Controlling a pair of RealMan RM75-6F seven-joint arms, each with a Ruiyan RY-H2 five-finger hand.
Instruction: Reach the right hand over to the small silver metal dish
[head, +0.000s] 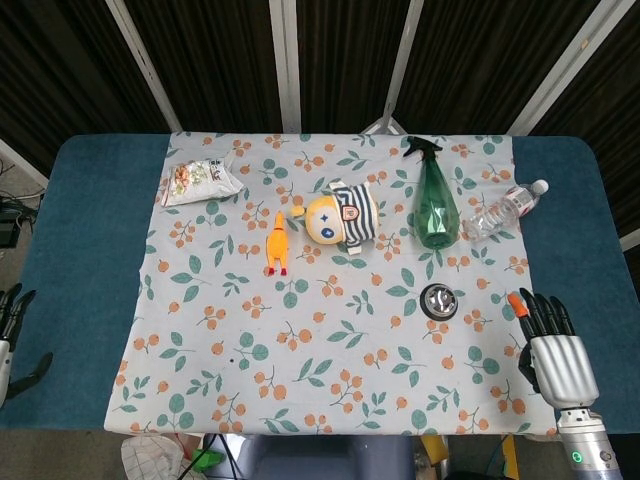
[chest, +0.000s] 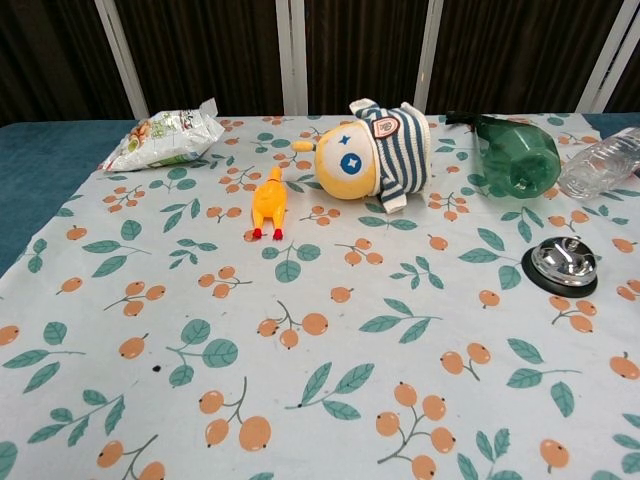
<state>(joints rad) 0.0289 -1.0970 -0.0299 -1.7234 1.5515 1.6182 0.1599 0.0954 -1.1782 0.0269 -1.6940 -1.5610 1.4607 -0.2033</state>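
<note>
The small silver metal dish (head: 440, 300) sits on the floral cloth at the right of the table, also in the chest view as the dish (chest: 563, 265) on its dark base. My right hand (head: 555, 350) hovers near the table's front right corner, fingers stretched out side by side, holding nothing, to the right of the dish and nearer the front edge. My left hand (head: 10, 335) shows only partly at the far left edge, fingers apart and empty. Neither hand appears in the chest view.
A green spray bottle (head: 433, 200) and a clear water bottle (head: 505, 210) lie behind the dish. A striped plush toy (head: 340, 217), a yellow rubber chicken (head: 277, 243) and a snack bag (head: 200, 180) lie further left on the cloth (head: 300, 350).
</note>
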